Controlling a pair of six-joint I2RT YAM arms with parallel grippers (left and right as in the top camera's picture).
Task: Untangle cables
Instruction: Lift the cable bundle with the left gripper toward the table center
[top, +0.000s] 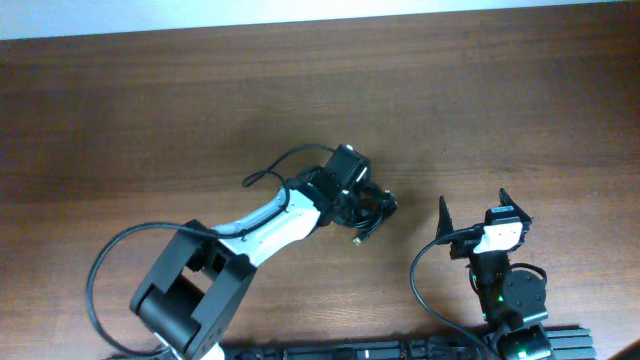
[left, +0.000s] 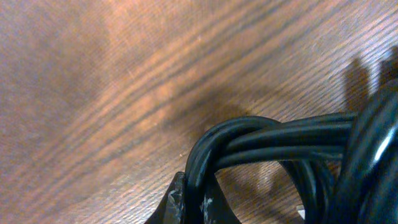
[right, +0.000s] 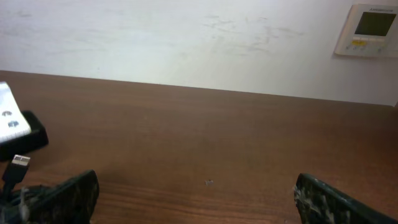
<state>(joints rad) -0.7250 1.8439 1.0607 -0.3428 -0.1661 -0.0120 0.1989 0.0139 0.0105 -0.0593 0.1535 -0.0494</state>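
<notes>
The cables (top: 378, 218) lie as a knotted black bundle at the table's middle, with one small plug (top: 357, 240) sticking out toward the front. My left gripper (top: 368, 200) sits on top of the bundle. In the left wrist view its fingers (left: 178, 200) are shut on a looped strand of the cables (left: 280, 138), just above the wood. My right gripper (top: 476, 207) stands open to the right of the bundle, apart from it, with nothing between its fingers (right: 68, 196). A metal plug end (right: 18, 163) shows at the left edge of the right wrist view.
The brown wooden table (top: 150, 110) stretches left and back to a white wall (right: 186, 37) carrying a thermostat (right: 370, 28). The left arm's own thin wire (top: 285, 162) arcs behind its wrist. A thick black wire (top: 100, 275) loops at the front left.
</notes>
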